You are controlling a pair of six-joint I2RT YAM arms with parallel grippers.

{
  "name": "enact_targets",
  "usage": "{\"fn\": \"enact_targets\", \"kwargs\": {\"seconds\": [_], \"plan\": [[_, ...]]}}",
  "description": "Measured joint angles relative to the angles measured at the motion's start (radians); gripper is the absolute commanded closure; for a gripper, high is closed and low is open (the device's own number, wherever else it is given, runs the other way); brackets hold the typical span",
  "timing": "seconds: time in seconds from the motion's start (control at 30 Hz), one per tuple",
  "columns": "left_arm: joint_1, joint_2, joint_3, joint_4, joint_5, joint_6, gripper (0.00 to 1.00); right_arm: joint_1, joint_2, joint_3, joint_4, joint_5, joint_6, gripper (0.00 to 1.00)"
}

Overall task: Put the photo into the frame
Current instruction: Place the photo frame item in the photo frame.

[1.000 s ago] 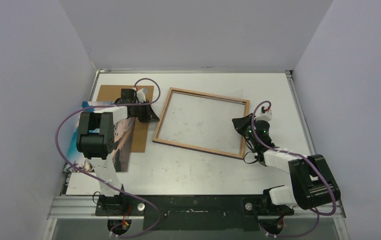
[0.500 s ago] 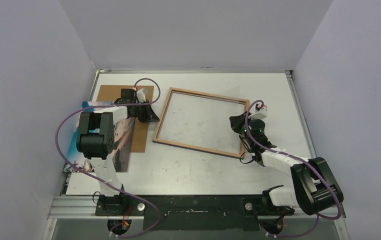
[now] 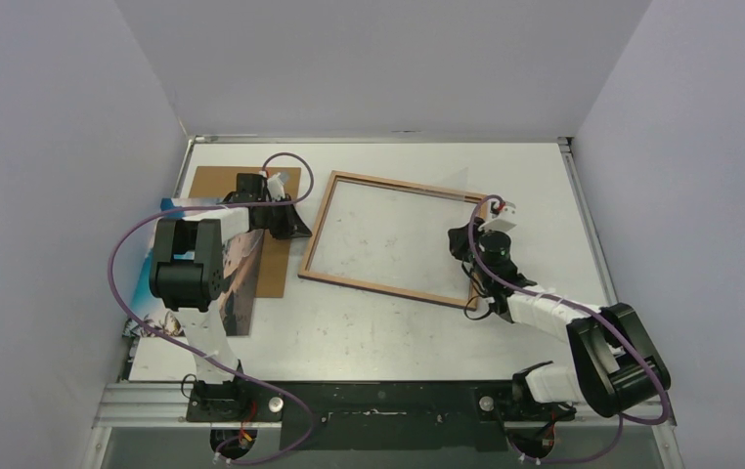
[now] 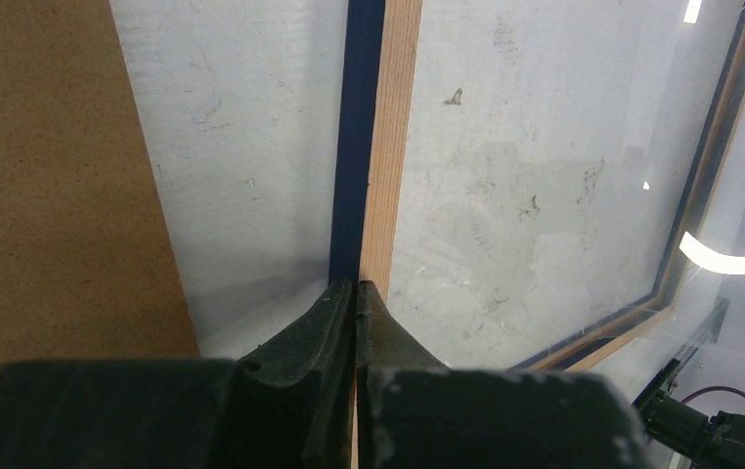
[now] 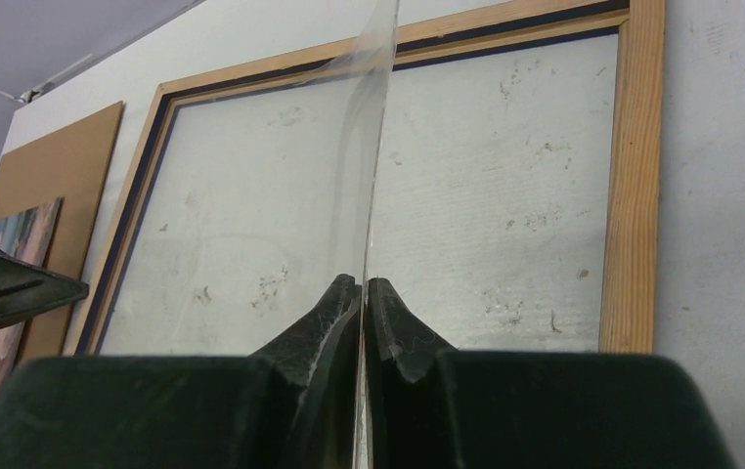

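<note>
Right wrist view has the right fingers (image 5: 403,327) clamped shut on the raised clear pane (image 5: 357,166) over the frame (image 5: 633,195), left fingers (image 4: 322,322) closed against it, photo (image 3: 241,278) far left overlapping the backing board (image 3: 217,181); a weak pinch could drop the flexing pane.

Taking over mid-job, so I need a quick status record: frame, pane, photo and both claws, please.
frame: flat on the table, wood back facing up
pane: clear sheet, one edge tilted up out of the frame
right claw: shut on the pane's edge
left claw: shut, tip at the frame's left rail, holding nothing
photo: left of the frame, under the left arm, overlapping the backing board; not in the frame
</note>
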Motion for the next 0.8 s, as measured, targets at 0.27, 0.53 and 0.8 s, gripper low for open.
{"fn": "enact_targets", "kwargs": {"seconds": [0.27,0.53,0.8], "plan": [[0.001,0.000,0.004,-0.006,0.000,0.000,1.00,0.023,0.018,0.005,-0.016,0.049,-0.051,0.93],[0.005,0.000,0.020,-0.045,-0.001,0.016,0.97,0.030,0.052,0.011,-0.073,0.075,-0.074,0.67],[0.011,0.000,0.068,-0.128,0.006,0.066,0.95,0.041,0.053,0.067,-0.170,0.072,-0.092,0.58]]}}
